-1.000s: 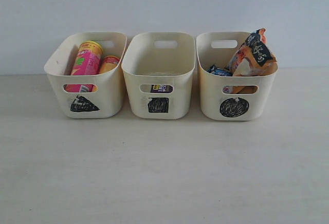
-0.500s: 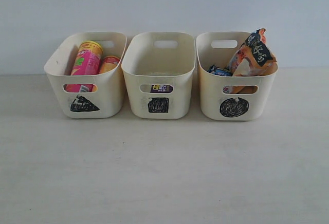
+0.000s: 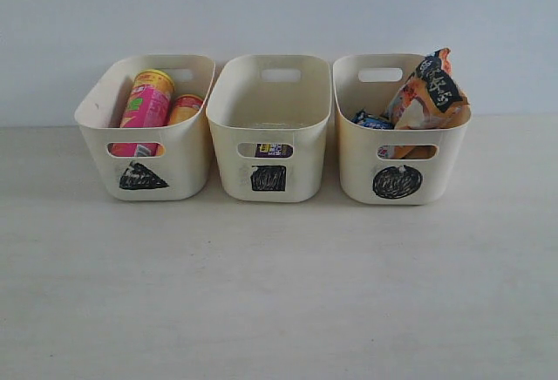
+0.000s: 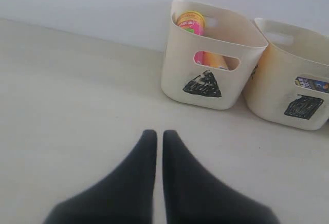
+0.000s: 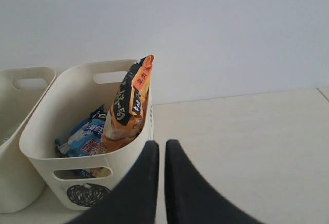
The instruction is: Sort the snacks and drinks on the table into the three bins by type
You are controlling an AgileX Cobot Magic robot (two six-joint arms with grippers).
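Observation:
Three cream bins stand in a row on the table (image 3: 279, 293). The triangle bin (image 3: 187, 158) on the left holds the pink chip tube (image 3: 146, 105) and the yellow chip tube (image 3: 184, 108). In the square bin (image 3: 270, 110) at the middle, a dark purple carton (image 3: 273, 150) shows through the handle slot. The circle bin (image 3: 357, 162) on the right holds the blue packet (image 3: 372, 120) and the orange-and-white packet (image 3: 432, 92). My left gripper (image 4: 160, 132) is shut and empty over bare table, short of the triangle bin (image 4: 177, 75). My right gripper (image 5: 162, 143) is shut and empty beside the circle bin (image 5: 67, 98).
A plain pale wall runs behind the bins. Neither arm shows in the exterior view. Bare table spreads in front of the bins and to the right of the circle bin (image 5: 241, 147).

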